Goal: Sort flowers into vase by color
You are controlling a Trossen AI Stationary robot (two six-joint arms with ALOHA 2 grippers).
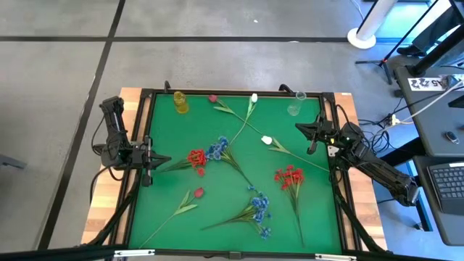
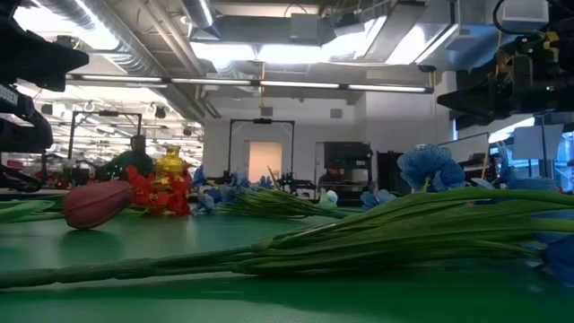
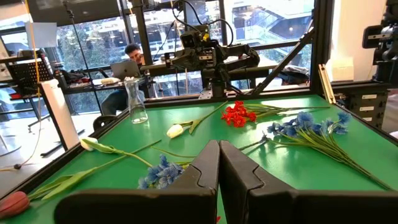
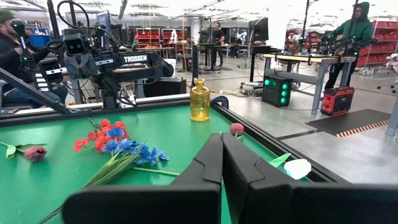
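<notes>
Green-covered worktop (image 1: 156, 217) with a dark frame, set on a grey floor; workshop benches and people are visible beyond it in the wrist views.

Left tool (image 1: 150, 162): parked at the left edge, about midway along it; fingers (image 3: 205, 168) pressed together, nothing held. Right tool (image 1: 314, 130): parked at the right edge, toward the far corner; fingers (image 4: 208, 163) likewise together and empty.

Flowers, all lying flat on the worktop, none in a vase:
- Blue cluster (image 1: 257, 209) on long stems, near the front edge, right of centre.
- Red cluster (image 1: 289, 176), toward the right edge.
- Red cluster (image 1: 196, 158) and blue cluster (image 1: 218, 148), touching, at the centre.
- Red-pink tulip (image 1: 198, 192), toward the front-left corner.
- White tulip (image 1: 267, 140), right of centre.
- White tulip (image 1: 254, 97) and red-pink tulip (image 1: 212, 98), at the far edge, stems crossed.

Vases: yellow vase (image 1: 180, 101) at the far edge, left of centre; clear vase (image 1: 294, 106) near the far-right corner. Both are upright, with no flowers seen in them.

Step judged: sorting not begun. Next move calls for one tool to be opened, lowered over a stem and closed on it.
</notes>
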